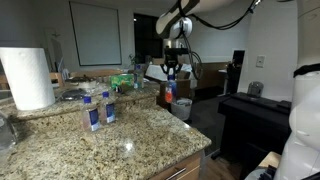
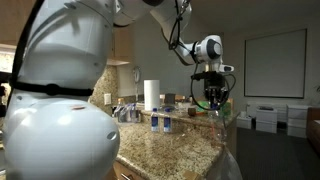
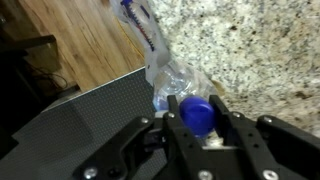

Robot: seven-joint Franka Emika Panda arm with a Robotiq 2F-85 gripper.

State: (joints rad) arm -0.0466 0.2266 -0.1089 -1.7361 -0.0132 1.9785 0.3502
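Wrist view: the pincer (image 3: pixel 197 125) pinches a clear, crumpled plastic bottle (image 3: pixel 170 75) at its blue cap (image 3: pixel 197 110), hanging over the speckled worktop (image 3: pixel 250 40) edge. In an exterior view, the pincer (image 2: pixel 212 95) hovers above the worktop's end, the bottle barely discernible.

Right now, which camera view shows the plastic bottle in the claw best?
The wrist view: the clear plastic bottle with its blue cap fills the frame's middle, pinched in the claw. In the second exterior view it is only a small, faint shape at the distant claw, details unreadable.
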